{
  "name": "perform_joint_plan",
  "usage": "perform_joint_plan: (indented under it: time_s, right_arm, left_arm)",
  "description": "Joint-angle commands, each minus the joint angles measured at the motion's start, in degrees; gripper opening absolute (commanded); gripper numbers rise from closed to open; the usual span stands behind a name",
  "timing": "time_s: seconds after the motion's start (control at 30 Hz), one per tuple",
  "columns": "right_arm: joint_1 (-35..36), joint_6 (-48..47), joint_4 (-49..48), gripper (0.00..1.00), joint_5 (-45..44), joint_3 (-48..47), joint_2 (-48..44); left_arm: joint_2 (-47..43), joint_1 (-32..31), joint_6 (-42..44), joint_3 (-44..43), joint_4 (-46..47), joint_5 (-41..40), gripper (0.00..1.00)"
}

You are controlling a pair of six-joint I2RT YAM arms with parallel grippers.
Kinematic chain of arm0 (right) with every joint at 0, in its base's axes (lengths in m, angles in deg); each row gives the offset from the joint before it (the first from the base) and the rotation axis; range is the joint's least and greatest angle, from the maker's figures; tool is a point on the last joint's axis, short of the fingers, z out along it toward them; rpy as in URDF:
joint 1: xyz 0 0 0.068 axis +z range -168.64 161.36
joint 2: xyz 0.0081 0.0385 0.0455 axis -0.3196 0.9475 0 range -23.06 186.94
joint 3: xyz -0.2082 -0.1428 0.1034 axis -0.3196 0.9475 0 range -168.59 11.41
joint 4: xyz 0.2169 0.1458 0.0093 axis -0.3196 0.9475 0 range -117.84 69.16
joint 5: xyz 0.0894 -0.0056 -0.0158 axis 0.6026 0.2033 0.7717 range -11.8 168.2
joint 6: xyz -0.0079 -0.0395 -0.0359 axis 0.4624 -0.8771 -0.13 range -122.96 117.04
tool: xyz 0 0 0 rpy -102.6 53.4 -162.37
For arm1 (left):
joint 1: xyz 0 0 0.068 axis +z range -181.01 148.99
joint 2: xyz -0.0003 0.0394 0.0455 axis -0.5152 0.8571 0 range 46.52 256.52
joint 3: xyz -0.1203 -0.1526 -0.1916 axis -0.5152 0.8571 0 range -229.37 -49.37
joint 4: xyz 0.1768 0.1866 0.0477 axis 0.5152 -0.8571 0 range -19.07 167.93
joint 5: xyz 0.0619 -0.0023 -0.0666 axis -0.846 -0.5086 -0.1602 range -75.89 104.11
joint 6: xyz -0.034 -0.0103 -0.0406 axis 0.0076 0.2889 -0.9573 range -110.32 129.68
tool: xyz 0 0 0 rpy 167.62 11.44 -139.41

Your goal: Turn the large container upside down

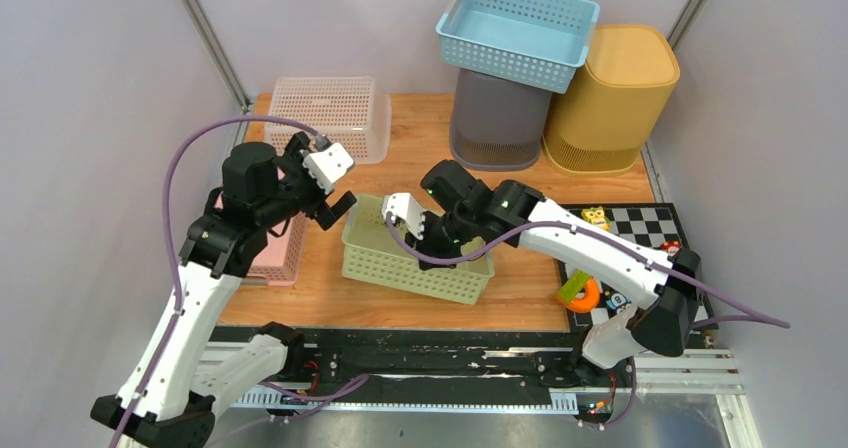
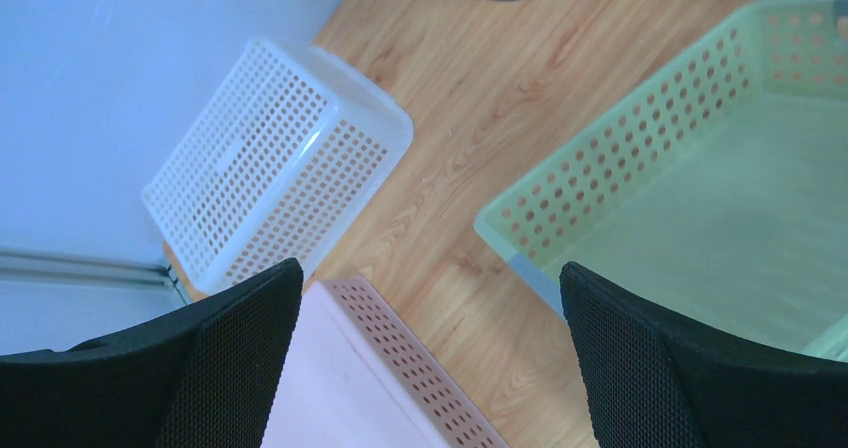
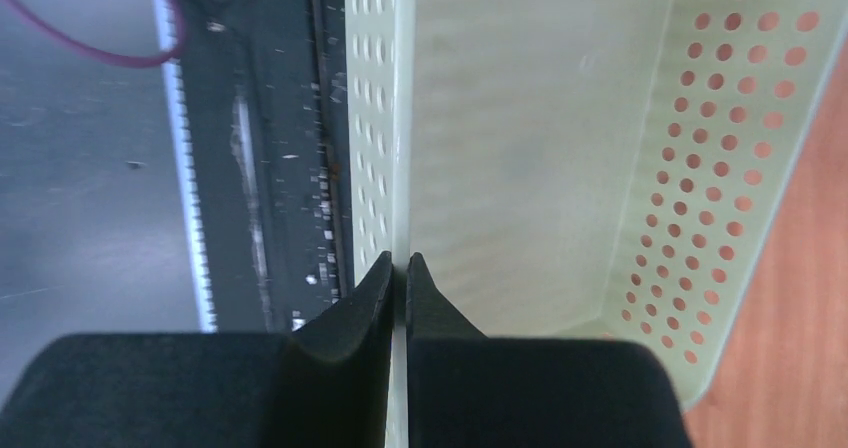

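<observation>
Centrally, the wooden bench (image 1: pixel 420 138) carries several containers. The yellow bin (image 1: pixel 610 98) stands at 1 o'clock. The grey bin (image 1: pixel 495 118) is beside it at 12 o'clock, and a blue basket (image 1: pixel 515 33) rests tilted on top of it. The green basket (image 1: pixel 400 263), mouth up, is held in the air just toward 6 o'clock from the middle. A white basket (image 1: pixel 335 113) lies upturned at 11 o'clock, and a pink basket (image 1: pixel 285 253) is at 9 o'clock. The right end effector (image 3: pixel 398 263) is pinched tight on the green basket's wall on the 6 o'clock side. The left end effector (image 2: pixel 430 268) hangs with its fingers spread wide, gripping nothing, above the gap between the pink and green baskets.
</observation>
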Motion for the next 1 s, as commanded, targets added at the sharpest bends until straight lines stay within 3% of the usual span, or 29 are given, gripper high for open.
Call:
perform_joint_plan:
  time_s: [0.0, 0.5, 0.97]
  right_arm:
    - [-3.3, 4.5, 4.5, 0.02, 15.1, -3.2, 1.1]
    - [-13.6, 24.7, -2.9, 0.02, 39.0, -8.5, 10.5]
    - [-22.8, 42.2, -17.3, 0.02, 40.7, -1.5, 16.1]
  left_arm:
    - [-2.3, 0.3, 0.7, -1.1, -4.5, 4.5, 1.0]
    - [-4.2, 0.3, 0.3, -0.5, -4.4, 8.9, 1.0]
    - [-2.5, 0.3, -0.2, -0.3, -4.6, 10.4, 1.0]
